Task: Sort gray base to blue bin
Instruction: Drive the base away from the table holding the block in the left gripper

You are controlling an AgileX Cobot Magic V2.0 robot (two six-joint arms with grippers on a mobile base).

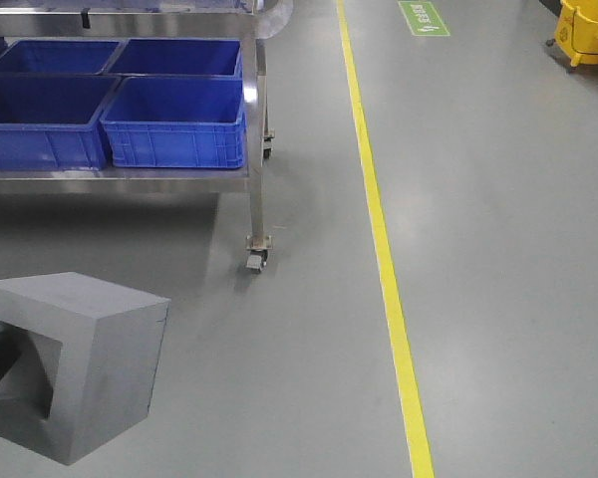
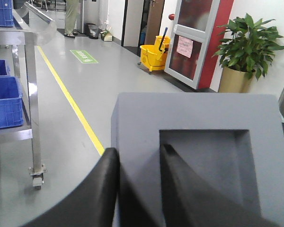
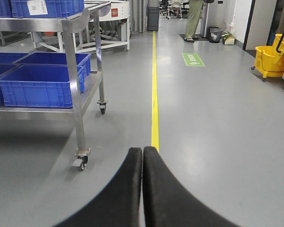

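Steel cart carries the blue bin on its shelf, and I see no gray in it. Gray base sits well short of it, one recess wall pinched by the left gripper. Right gripper has its fingers pressed together on nothing. I judge the grasp done, with the carry and drop remaining.

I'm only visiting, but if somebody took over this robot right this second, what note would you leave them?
Left gripper: jaws shut on one wall of the gray base, with one finger inside its recess.
Right gripper: jaws shut, holding nothing.
The nearest blue bin sits with others on the lower shelf of the steel cart, apart from the base.
Done: base grasped.
Left: carry it to the bin and release it inside.
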